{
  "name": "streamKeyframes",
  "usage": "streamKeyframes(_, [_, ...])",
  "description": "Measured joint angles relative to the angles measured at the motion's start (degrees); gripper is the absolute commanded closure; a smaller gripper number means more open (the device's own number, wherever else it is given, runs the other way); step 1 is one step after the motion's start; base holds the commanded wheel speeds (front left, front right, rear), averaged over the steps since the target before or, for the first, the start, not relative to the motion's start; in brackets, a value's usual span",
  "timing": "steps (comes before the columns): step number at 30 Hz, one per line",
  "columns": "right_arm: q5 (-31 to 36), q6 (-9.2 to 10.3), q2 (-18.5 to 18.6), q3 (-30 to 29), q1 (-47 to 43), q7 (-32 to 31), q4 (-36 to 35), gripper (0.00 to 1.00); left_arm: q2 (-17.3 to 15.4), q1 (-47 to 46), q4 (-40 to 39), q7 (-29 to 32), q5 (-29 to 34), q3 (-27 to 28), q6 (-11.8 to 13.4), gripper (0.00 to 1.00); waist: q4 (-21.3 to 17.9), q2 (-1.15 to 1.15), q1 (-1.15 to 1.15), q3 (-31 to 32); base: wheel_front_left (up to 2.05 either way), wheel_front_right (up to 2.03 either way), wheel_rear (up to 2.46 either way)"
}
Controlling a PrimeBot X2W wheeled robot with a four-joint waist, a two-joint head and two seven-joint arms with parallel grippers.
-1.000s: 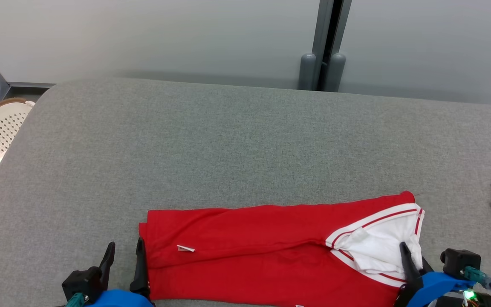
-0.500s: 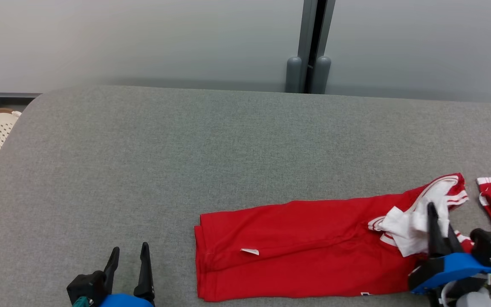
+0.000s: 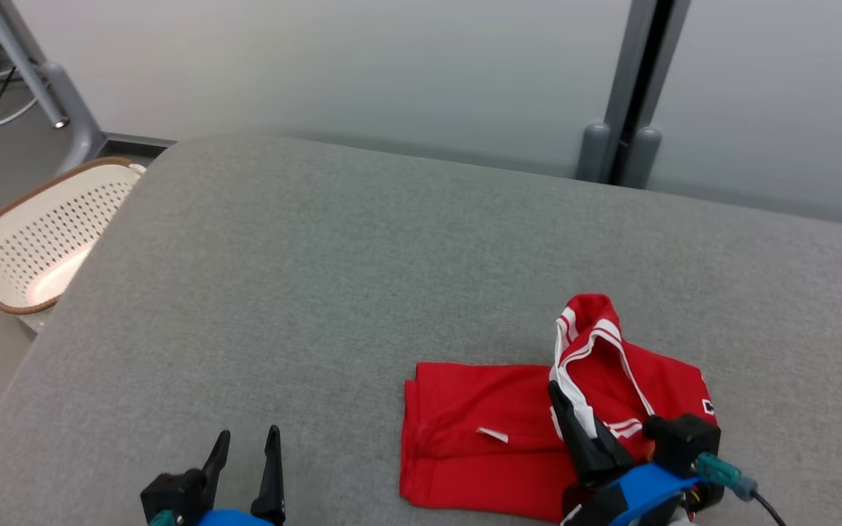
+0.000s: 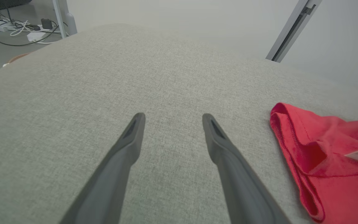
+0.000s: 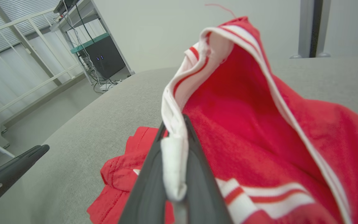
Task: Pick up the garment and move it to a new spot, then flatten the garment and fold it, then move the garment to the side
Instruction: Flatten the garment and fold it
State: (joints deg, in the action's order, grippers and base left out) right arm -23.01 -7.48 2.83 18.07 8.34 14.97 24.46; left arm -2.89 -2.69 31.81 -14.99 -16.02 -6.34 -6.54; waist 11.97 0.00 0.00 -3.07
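Garment (image 3: 457, 409): red with white-and-red striped trim, lying bunched on the grey padded surface (image 3: 319, 292), directly under and around the right gripper (image 3: 557, 389).

Right gripper: fingers are pressing together on a fold of the white trim. In the right wrist view the white band is being squeezed between the two dark fingers and is bulging out lower down between them. From that pinch the striped edge is rising past the fingertips into a hood-like peak, then draping down to the gripper's right.

To the left of this gripper the rest of the red cloth is lying flatter, doubled over on itself. A small white tag (image 3: 492, 435) is showing on top, just left of the fingers.

Left gripper (image 3: 248, 432): sitting well to the left of the right one, fingers spread wide over the grey fabric. The tips are not touching the surface. The garment's folded edge is lying off to its right, apart from its fingers.

Beyond both sets of fingertips the grey surface is running on to a rounded far edge. Ahead and left of the left gripper, a cream perforated basket (image 3: 33, 241) with a brown rim is sitting beside the surface's corner. Far beyond the right gripper's tips, a grey upright post (image 3: 629, 95) is standing against the pale wall.
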Motion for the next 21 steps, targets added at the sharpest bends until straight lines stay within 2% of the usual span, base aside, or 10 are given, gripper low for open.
streamKeyframes(9, [-3.91, 0.0, 0.01, 6.95, 2.92, 0.01, 3.9, 1.0, -0.02, 0.77, 0.76, 0.0, 0.47, -0.54, -0.07, 0.0, 7.79, 0.0, 0.0, 0.53, 0.0, 0.0, 0.0])
streamKeyframes(10, [-4.25, 0.0, 0.0, 7.43, 3.19, 0.0, 3.99, 0.72, -0.03, 1.03, 0.76, -0.01, 0.49, -0.48, -0.07, 0.0, 8.31, 0.0, 0.0, 0.44, 0.0, 0.0, 0.0])
streamKeyframes(11, [-4.31, 0.0, 0.0, 7.78, 3.46, 0.0, 3.99, 0.0, -0.02, 1.31, 0.77, 0.0, 0.54, -0.42, -0.08, 0.0, 8.69, 0.0, 0.0, 0.33, 0.0, 0.0, 0.0])
streamKeyframes(15, [-4.33, -0.01, -0.03, 7.76, 4.33, 0.01, 3.48, 0.0, -0.04, 2.12, 0.77, -0.01, 0.98, 0.02, -0.09, 0.0, 8.29, 0.0, 0.0, 0.43, 0.0, 0.0, 0.0])
streamKeyframes(21, [0.1, 0.0, 0.0, 2.53, 3.71, 0.02, 2.2, 0.0, -0.02, 2.62, -0.02, -0.01, 0.86, -0.14, -0.09, 0.0, 4.03, 0.0, 0.0, 0.67, 0.0, 0.0, 0.0])
